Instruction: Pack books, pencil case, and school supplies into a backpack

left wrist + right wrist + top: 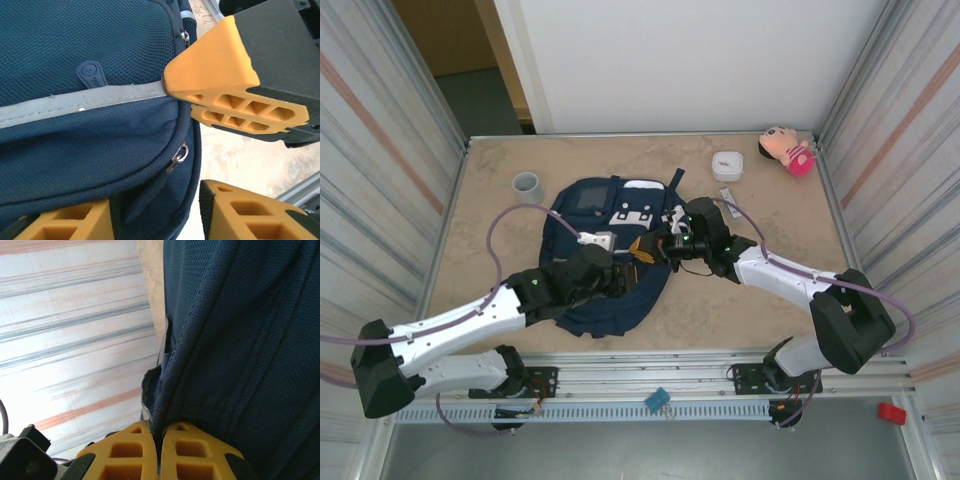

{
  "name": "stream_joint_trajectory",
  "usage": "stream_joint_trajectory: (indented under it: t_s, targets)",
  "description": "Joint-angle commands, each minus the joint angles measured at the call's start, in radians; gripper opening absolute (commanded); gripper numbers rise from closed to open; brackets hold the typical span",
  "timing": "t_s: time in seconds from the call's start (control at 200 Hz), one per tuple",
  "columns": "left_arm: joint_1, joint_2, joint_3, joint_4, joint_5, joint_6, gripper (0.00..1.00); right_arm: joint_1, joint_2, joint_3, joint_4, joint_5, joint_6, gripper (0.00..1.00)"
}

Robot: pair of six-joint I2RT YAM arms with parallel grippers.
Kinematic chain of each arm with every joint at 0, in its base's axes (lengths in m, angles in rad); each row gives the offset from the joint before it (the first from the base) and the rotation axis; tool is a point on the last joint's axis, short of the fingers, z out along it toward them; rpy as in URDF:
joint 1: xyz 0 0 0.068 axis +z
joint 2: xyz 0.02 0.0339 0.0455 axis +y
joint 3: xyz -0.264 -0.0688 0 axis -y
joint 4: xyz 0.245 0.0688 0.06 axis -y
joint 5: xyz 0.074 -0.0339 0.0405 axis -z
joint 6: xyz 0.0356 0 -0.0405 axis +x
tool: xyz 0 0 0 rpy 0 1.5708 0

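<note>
Backpack [240, 340] fabric was pinched by closed right claw [159, 432]; open left claw [155, 220] straddled its edge, and would best grip the zip pull [179, 156].

The backpack [75, 45] is showing matt navy cloth with a fine mesh weave, slightly rough, and a smooth grey band [75, 102] is running across it with a dull sheen. A small zip ring [181, 154] is glinting like polished metal. The fingers [190, 450] are looking like matt orange plastic with moulded hollows. The table [620, 155] is looking smooth and stone-like, and the walls [75, 315] are hanging as matt striped cloth
</note>
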Motion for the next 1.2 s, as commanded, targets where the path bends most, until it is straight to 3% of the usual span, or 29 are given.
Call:
stream_joint_trajectory:
  t_s: [0.0, 0.21, 0.391, 0.702, 0.922, 1.067, 1.193]
  targets:
    - [-0.003, 0.020, 0.034, 0.020, -0.064, 0.023, 0.45, 0.020, 0.002, 0.039, 0.057, -0.033, 0.016, 0.00]
    - [-0.003, 0.054, 0.044, 0.045, -0.051, 0.043, 0.26, 0.020, -0.011, 0.036, 0.048, -0.032, 0.010, 0.00]
    - [0.002, 0.037, 0.040, 0.013, -0.073, 0.049, 0.00, -0.005, -0.024, 0.021, 0.030, -0.041, -0.008, 0.00]
    - [0.020, -0.143, -0.051, -0.181, -0.123, 0.040, 0.00, -0.168, -0.043, 0.029, -0.102, -0.141, -0.112, 0.00]
    - [0.026, -0.237, -0.101, -0.185, -0.126, 0.077, 0.00, -0.210, -0.041, 0.069, -0.163, -0.183, -0.171, 0.00]
    - [0.029, -0.230, -0.099, -0.093, -0.079, 0.135, 0.00, -0.206, -0.104, 0.124, -0.284, -0.102, -0.333, 0.39]
    - [0.030, -0.213, -0.082, -0.023, -0.023, 0.192, 0.00, -0.195, -0.191, 0.139, -0.434, 0.090, -0.553, 0.53]
